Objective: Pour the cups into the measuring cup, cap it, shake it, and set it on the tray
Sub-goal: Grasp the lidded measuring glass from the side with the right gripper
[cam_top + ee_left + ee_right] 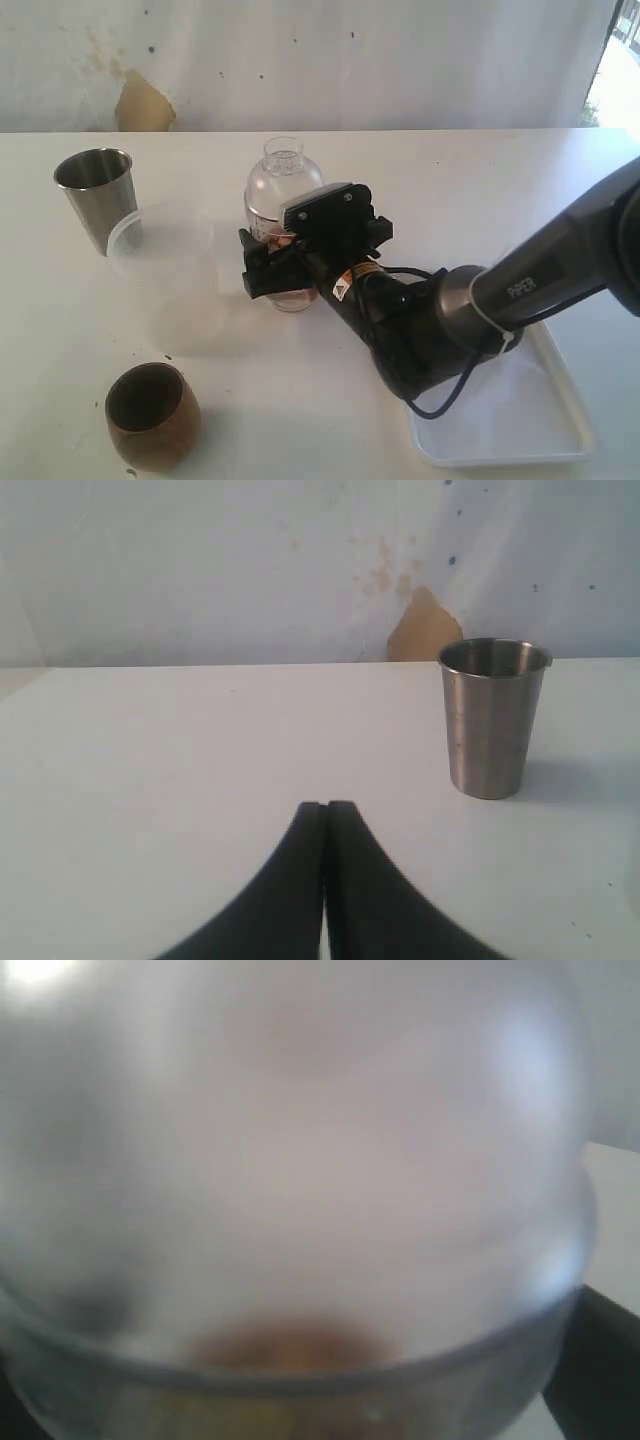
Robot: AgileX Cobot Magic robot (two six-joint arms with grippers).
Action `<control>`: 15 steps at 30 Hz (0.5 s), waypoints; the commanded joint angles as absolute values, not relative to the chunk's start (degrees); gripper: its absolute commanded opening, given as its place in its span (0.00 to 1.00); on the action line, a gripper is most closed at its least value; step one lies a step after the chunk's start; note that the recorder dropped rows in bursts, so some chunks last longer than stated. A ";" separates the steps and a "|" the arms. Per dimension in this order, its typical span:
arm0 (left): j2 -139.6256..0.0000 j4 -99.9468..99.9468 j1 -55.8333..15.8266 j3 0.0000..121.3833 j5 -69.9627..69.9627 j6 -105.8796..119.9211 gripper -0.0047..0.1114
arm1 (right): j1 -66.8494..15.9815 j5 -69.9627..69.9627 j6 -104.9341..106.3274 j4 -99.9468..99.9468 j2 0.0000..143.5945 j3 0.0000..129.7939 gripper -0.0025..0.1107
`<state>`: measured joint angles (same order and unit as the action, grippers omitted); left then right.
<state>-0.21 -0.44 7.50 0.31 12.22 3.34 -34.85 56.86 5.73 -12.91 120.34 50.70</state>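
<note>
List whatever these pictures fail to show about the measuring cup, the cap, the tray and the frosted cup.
- Measuring cup: exterior view, the right hand and its camera mount hide the scale and much of the wall.
- Cap: right wrist view, too close, all blur.
- Tray: exterior view, the right arm covers its left part.
- Frosted cup: exterior view, washed out against the white table; contents unreadable.

The exterior camera sits high off the six o'clock edge of the table (480,180), tilted down toward the wall (400,60) at twelve. The left wrist camera rides low, looking level over the closed left hand (325,810) at the steel tumbler (492,720), which the exterior view holds at ten o'clock. The right wrist camera is jammed against the cap (300,1160) on the measuring cup (293,298), all blur; the exterior view shows it at centre.
</note>
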 commanded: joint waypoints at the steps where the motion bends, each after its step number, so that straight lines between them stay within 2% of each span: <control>1: 0.00 -0.43 7.28 0.00 11.72 3.34 0.04 | -34.79 58.25 6.37 -13.14 121.46 50.88 0.95; 15: 0.00 -0.43 7.28 0.00 11.72 3.34 0.04 | -34.79 58.76 4.61 -13.14 121.49 50.88 0.95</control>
